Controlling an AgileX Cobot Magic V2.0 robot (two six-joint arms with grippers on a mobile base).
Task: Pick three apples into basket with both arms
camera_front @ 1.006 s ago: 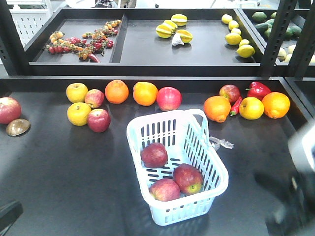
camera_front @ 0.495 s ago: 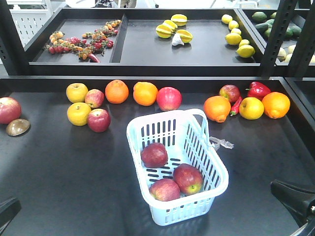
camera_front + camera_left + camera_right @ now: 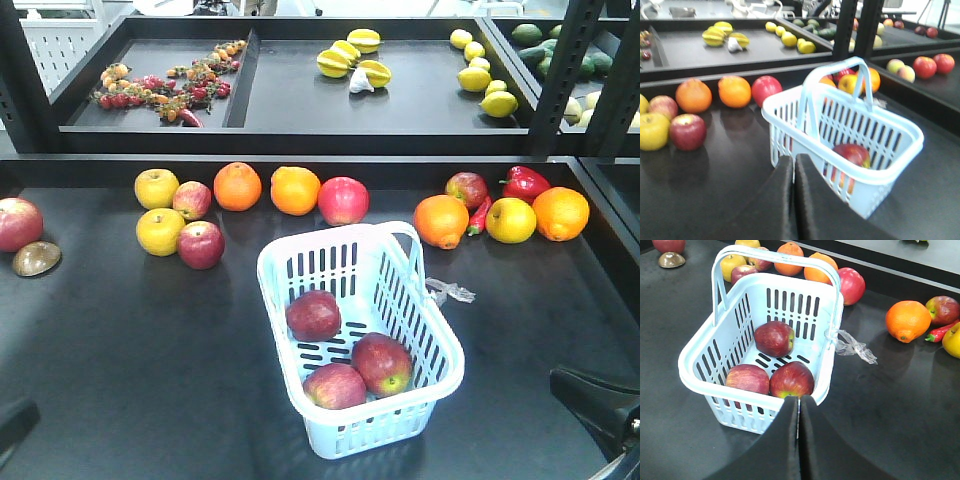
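Observation:
The pale blue basket (image 3: 446, 345) stands mid-table with its handle upright. Three dark red apples lie inside: one toward the back (image 3: 313, 315) and two side by side at the near end (image 3: 381, 363) (image 3: 334, 386). In the right wrist view the same three apples (image 3: 774, 338) (image 3: 747, 379) (image 3: 791, 380) sit in the basket (image 3: 695, 347), just beyond my right gripper (image 3: 799, 399), which is shut and empty. My left gripper (image 3: 793, 159) is also shut on nothing, short of the basket (image 3: 892, 125), where one apple (image 3: 852, 152) shows through the slots.
Loose fruit lines the back of the table: yellow apples (image 3: 158, 230), oranges (image 3: 237, 186), red apples (image 3: 343, 200), a red pepper (image 3: 524, 183). A scrap of clear plastic (image 3: 450, 292) lies right of the basket. A brown object (image 3: 36, 258) sits far left. Black uprights (image 3: 565, 70) carry an upper shelf.
The right arm swung in as a blur a second ago and has settled at the lower right corner. The left arm's tip barely moved at the lower left. Basket and apples stayed put.

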